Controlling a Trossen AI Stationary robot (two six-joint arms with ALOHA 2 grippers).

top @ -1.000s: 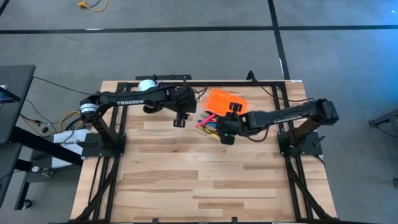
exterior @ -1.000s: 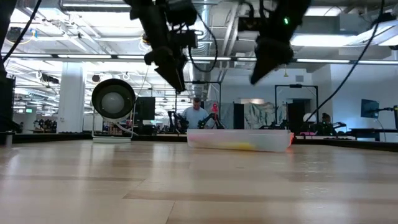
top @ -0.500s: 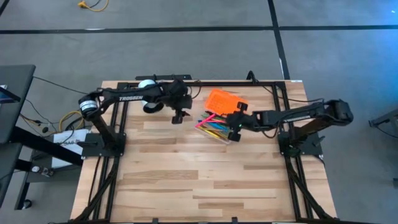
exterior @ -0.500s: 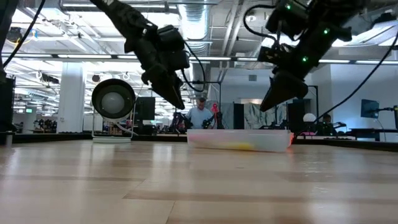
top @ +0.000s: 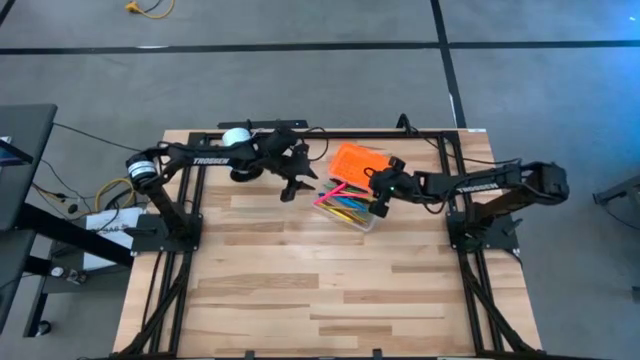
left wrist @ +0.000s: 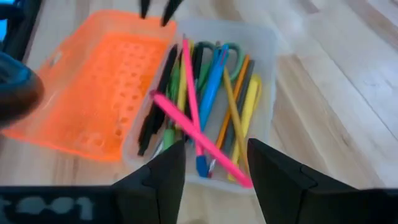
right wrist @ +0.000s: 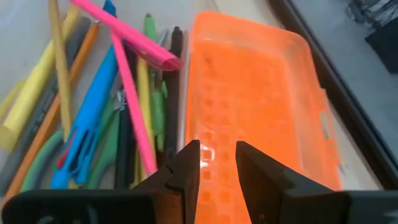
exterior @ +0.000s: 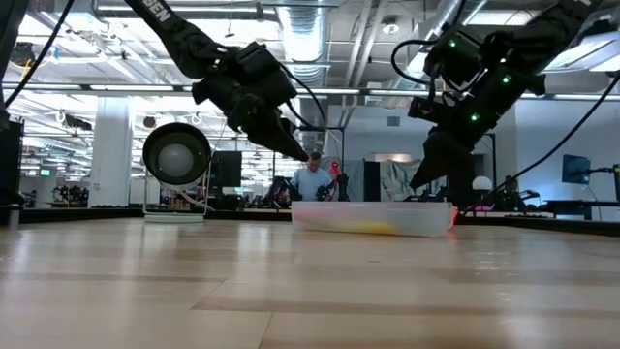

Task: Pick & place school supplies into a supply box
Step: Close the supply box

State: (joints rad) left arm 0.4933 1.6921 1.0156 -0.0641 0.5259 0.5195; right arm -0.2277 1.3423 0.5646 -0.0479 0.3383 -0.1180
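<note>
Between both grippers sits the supply box [top: 352, 196], pens [left wrist: 205, 112] inside; left gripper [top: 292, 186] fingers apart, right gripper [top: 379, 200] fingers slightly apart, both empty.

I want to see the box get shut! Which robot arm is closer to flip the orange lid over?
Probably the right. The right gripper, fingers open, hovers right beside the orange lid. The left gripper hangs off the clear base's other side, farther from the lid.

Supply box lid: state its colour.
Bright orange lid, best seen in the right wrist view.
</note>
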